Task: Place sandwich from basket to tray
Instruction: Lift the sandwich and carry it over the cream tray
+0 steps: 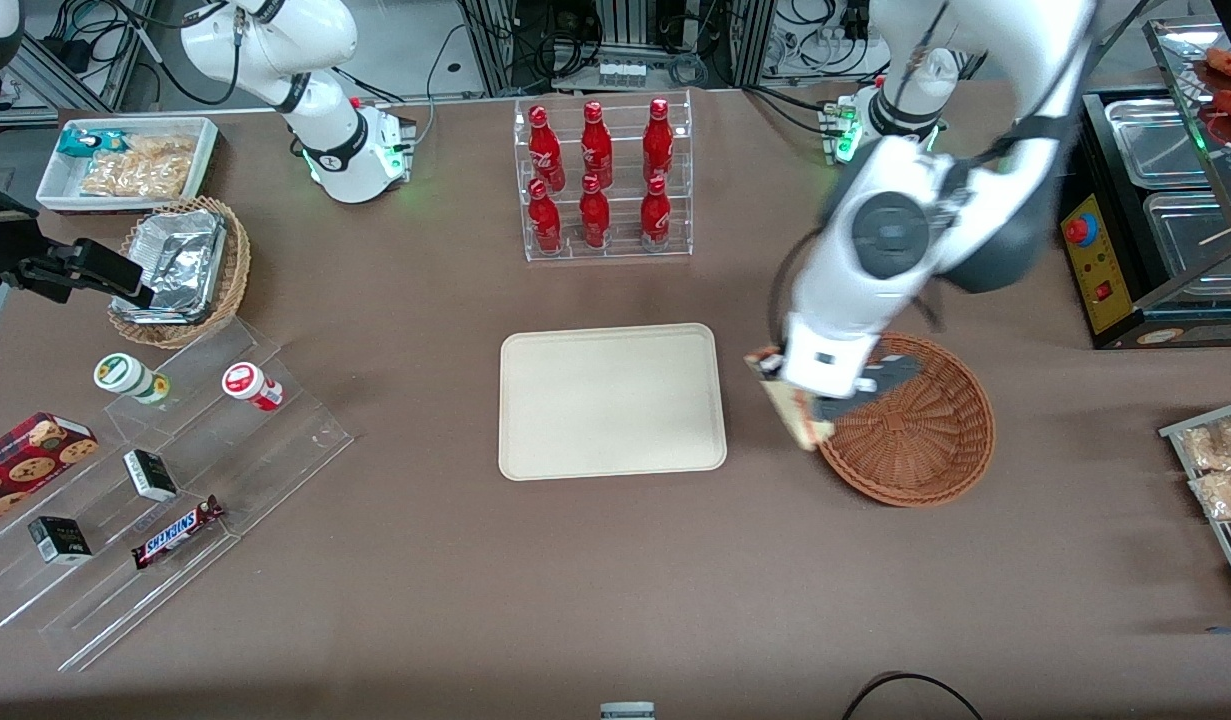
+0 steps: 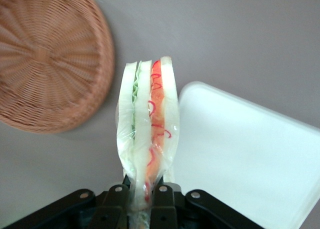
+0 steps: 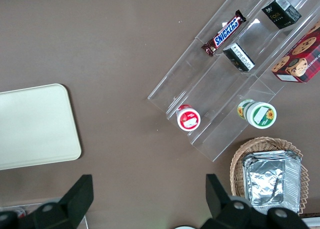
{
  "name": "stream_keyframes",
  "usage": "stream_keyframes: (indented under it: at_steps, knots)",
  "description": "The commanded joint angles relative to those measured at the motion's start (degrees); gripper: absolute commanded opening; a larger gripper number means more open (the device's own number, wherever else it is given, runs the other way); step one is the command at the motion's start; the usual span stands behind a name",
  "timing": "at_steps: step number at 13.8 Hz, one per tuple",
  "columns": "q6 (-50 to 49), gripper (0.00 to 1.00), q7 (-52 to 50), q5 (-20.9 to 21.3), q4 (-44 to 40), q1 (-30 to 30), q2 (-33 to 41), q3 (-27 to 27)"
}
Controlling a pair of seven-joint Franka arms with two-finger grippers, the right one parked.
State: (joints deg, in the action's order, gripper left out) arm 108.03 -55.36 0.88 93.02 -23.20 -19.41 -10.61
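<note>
My left gripper (image 1: pixel 797 405) (image 2: pixel 142 191) is shut on the sandwich (image 2: pixel 148 124), a plastic-wrapped wedge of pale bread with green and orange-red layers. In the front view the sandwich (image 1: pixel 793 412) hangs in the air over the bare table, between the reddish-brown wicker basket (image 1: pixel 915 425) and the cream tray (image 1: pixel 611 401). The wrist view shows the basket (image 2: pixel 47 54) with nothing in it and a corner of the tray (image 2: pixel 240 154) beside the wedge.
A clear rack of red bottles (image 1: pixel 602 178) stands farther from the front camera than the tray. Acrylic steps with snacks (image 1: pixel 165 480) and a tan basket with a foil container (image 1: pixel 180 265) lie toward the parked arm's end. A black food warmer (image 1: pixel 1165 210) stands beside the working arm.
</note>
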Motion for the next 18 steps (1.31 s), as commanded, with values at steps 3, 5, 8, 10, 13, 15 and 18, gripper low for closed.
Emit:
stream_keyframes:
  at_steps: [3,5,8,10,13,15,18]
  knots:
    - [3.0,0.09,0.0,0.6,-8.7,-9.8,-10.1,0.7]
    - [7.6,0.09,-0.3,0.8,-10.9,-13.3,-13.9,0.7]
    - [10.9,0.09,0.0,1.6,-11.3,-16.4,-17.5,0.7]
    - [10.9,0.09,0.2,4.2,-11.1,-17.4,-18.1,0.7]
    - [11.1,0.09,0.0,4.4,-11.0,-18.5,-19.4,0.7]
    - [11.1,0.09,0.2,4.8,-11.0,-18.6,-20.2,0.7]
    - [11.2,0.1,0.1,7.6,-11.0,-18.6,-22.2,0.7]
